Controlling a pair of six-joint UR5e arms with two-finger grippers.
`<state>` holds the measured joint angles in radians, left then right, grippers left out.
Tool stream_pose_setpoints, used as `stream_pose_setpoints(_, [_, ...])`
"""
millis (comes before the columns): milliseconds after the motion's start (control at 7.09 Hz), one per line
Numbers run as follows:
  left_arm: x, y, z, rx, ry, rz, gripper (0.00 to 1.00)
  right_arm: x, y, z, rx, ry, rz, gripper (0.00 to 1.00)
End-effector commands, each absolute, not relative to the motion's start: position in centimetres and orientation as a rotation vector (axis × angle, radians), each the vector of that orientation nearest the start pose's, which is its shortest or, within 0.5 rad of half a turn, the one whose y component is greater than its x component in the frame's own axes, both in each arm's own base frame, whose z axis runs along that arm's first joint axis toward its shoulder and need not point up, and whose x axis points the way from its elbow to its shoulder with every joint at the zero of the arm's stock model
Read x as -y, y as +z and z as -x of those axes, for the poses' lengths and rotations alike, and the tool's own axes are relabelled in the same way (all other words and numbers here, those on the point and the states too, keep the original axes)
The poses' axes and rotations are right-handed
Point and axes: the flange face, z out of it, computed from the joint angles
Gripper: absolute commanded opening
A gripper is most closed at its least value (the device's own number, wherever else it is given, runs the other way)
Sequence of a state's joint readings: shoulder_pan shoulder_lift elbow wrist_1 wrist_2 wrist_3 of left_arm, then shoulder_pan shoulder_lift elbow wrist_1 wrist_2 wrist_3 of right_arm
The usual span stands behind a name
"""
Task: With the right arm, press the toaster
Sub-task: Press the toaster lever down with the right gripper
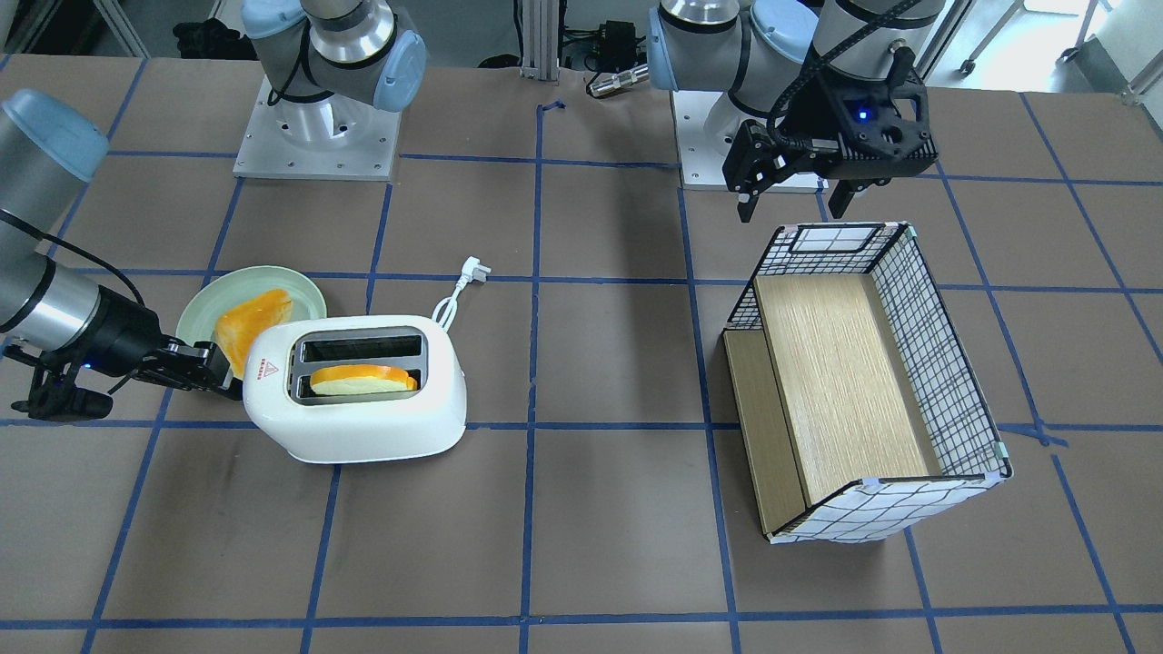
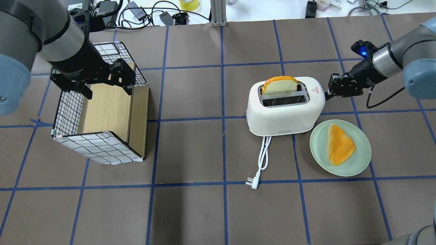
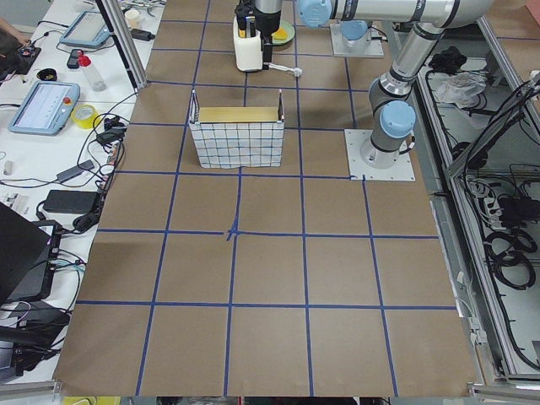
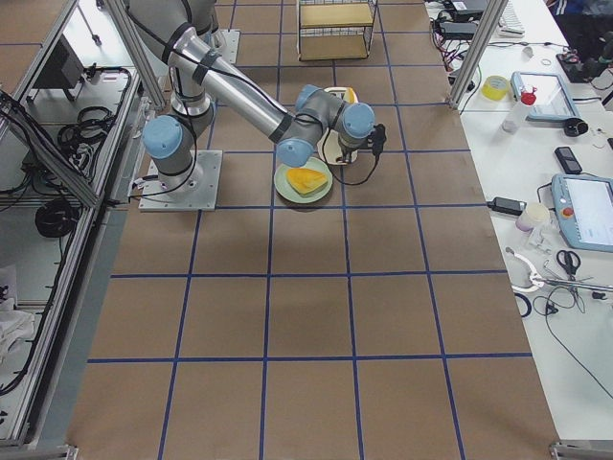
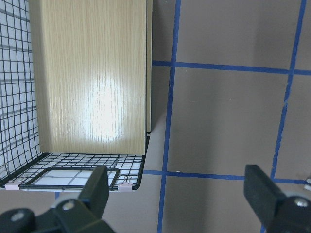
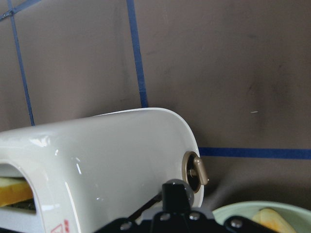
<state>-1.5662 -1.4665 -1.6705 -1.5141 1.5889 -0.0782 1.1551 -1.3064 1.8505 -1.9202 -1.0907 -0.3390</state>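
Observation:
The white toaster (image 2: pixel 282 109) lies mid-table with a red triangle sticker on top; it also shows in the front view (image 1: pixel 363 409). A slice of toast (image 2: pixel 279 85) stands up in one slot, and the other slot is empty. My right gripper (image 2: pixel 327 92) is shut and points down at a slant, its tip against the toaster's end; in the front view it (image 1: pixel 227 371) sits at the toaster's left end. In the right wrist view the fingertips (image 6: pixel 173 189) press on the toaster's end wall (image 6: pixel 97 155) beside the brass-coloured knob (image 6: pixel 197 172). My left gripper (image 2: pixel 102 81) hovers open and empty.
A wire basket (image 2: pixel 98 149) with a wooden shelf and check lining stands under my left gripper (image 5: pixel 177 191). A green plate (image 2: pixel 361 160) with a second toast slice (image 2: pixel 339 144) lies next to the toaster. The white cord (image 2: pixel 262 158) and plug (image 2: pixel 252 182) trail toward the robot.

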Motion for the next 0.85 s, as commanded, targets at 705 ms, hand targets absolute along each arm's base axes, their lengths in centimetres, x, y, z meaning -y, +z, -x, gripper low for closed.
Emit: stream_pose_setpoints(705, [45.4, 49.4, 12.9, -3.121, -0.097, 0.130, 1.00, 55.1, 24.3, 4.6, -2.619, -0.025, -0.158, 0.00])
